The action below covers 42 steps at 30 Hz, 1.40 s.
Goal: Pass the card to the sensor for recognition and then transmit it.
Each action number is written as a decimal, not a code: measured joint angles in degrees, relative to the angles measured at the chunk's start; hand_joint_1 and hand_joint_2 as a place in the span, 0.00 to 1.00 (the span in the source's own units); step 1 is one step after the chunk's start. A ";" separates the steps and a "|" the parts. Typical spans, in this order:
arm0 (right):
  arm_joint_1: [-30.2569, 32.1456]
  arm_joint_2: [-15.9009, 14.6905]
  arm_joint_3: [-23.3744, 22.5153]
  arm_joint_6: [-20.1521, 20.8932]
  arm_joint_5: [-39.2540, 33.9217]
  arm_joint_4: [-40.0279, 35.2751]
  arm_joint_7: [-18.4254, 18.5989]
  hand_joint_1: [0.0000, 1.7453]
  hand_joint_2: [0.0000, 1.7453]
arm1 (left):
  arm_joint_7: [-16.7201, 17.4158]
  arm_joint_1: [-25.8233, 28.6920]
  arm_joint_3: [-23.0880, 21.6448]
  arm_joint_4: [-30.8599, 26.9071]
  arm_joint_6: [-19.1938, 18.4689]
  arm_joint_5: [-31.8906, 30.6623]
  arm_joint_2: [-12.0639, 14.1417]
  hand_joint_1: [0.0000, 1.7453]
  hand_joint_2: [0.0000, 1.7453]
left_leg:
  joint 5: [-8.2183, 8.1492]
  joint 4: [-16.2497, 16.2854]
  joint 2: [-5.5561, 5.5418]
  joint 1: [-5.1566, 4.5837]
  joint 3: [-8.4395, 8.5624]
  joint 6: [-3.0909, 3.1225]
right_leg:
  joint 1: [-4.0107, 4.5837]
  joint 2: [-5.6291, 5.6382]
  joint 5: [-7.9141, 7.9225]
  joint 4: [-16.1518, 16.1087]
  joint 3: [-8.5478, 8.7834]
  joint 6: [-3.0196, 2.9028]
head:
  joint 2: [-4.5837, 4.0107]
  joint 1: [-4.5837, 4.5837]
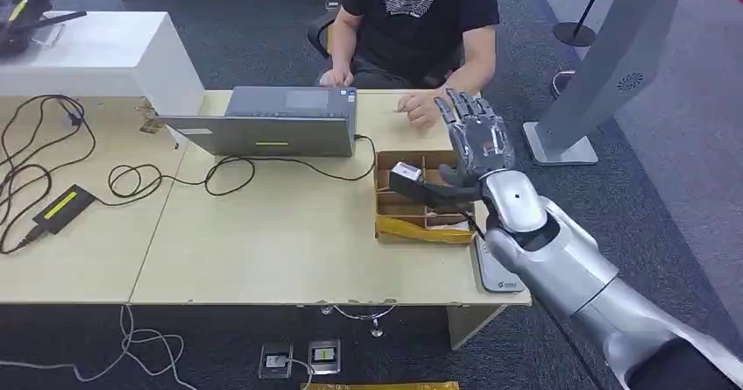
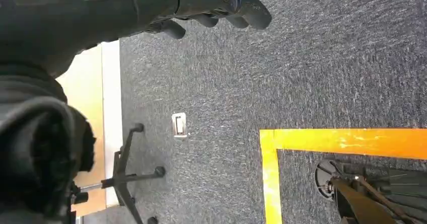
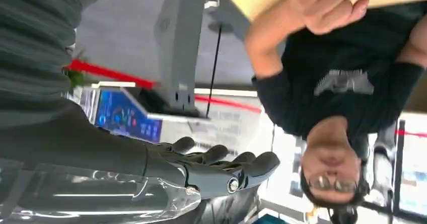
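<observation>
R hand (image 1: 477, 145) is raised over the cardboard box (image 1: 421, 199) on the bench (image 1: 263, 232), fingers spread upward, thumb low near the dark wrist camera over the box; I cannot tell if the card is pinched. Box sits near the bench's right end, w/ a flat grey pad (image 1: 495, 272), maybe the sensor, just beside. L hand (image 2: 216, 2) hangs over carpet, fingers curled loosely, holding nothing. A person (image 1: 421, 22) sits opposite, so handover is short.

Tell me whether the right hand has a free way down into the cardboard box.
Probably yes: the right hand hovers over the cardboard box, whose top is open; the person's hand rests beyond it.
</observation>
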 joint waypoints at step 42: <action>7.88 -13.97 -2.01 4.40 -16.60 -17.03 6.82 0.00 1.00 | 1.31 0.13 0.07 0.02 2.62 2.80 -0.31 0.00 0.00 | 0.14 0.00 0.04 0.00 0.78 -0.13 | 0.00 0.08 0.21 0.00 -0.20 -0.01 | 0.00 0.02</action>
